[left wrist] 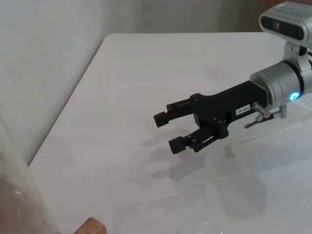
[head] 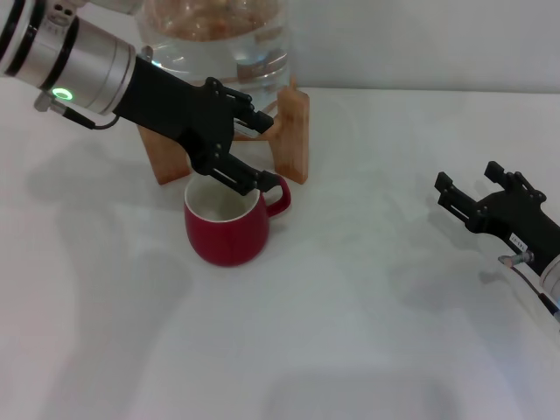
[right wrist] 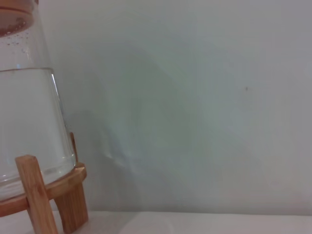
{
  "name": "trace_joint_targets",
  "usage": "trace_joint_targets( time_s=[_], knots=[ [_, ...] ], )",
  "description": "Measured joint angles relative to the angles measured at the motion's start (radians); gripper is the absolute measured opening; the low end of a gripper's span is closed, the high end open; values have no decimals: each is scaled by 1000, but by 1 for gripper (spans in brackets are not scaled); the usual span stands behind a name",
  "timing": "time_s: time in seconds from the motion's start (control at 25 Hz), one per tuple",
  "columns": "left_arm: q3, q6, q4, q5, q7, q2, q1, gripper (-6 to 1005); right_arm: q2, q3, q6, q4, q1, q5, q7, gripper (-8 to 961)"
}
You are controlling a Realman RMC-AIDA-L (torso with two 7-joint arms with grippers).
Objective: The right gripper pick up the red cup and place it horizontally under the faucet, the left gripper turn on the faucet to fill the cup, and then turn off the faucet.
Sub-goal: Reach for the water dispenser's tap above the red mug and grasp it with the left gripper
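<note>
White tabletop [head: 350, 332] carries a jug [head: 219, 44] on a wooden stand. Left gripper [head: 249, 149] reaches, prongs spread, just before the jug, presumably for the hidden faucet. Cup [head: 227, 227] sits upright below it. Right gripper [head: 477, 188] idles open, well right of the jug.

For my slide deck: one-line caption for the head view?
Left end effector reaches over the glossy dark-red ceramic mug before the wooden-stand water jug; right end effector waits open.
</note>
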Motion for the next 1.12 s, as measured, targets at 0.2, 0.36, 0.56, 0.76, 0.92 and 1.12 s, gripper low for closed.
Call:
trace_joint_targets(
  time_s=[0.2, 0.36, 0.56, 0.76, 0.92, 1.12],
  knots=[
    [0, 22, -7, 0, -3, 4, 0, 885, 0, 0, 0, 0, 0, 0, 0, 858],
    [0, 26, -8, 4, -12, 8, -1, 885, 0, -2, 0, 0, -1, 0, 0, 857],
    [0, 28, -8, 21, -21, 10, -1, 886, 0, -2, 0, 0, -1, 0, 0, 857],
    [0, 32, -8, 34, -27, 14, 0, 886, 0, -2, 0, 0, -1, 0, 0, 858],
    [0, 41, -8, 36, -28, 18, 0, 886, 0, -2, 0, 0, -1, 0, 0, 858],
    [0, 55, -8, 44, -31, 25, 0, 886, 0, -2, 0, 0, 0, 0, 0, 858]
  ],
)
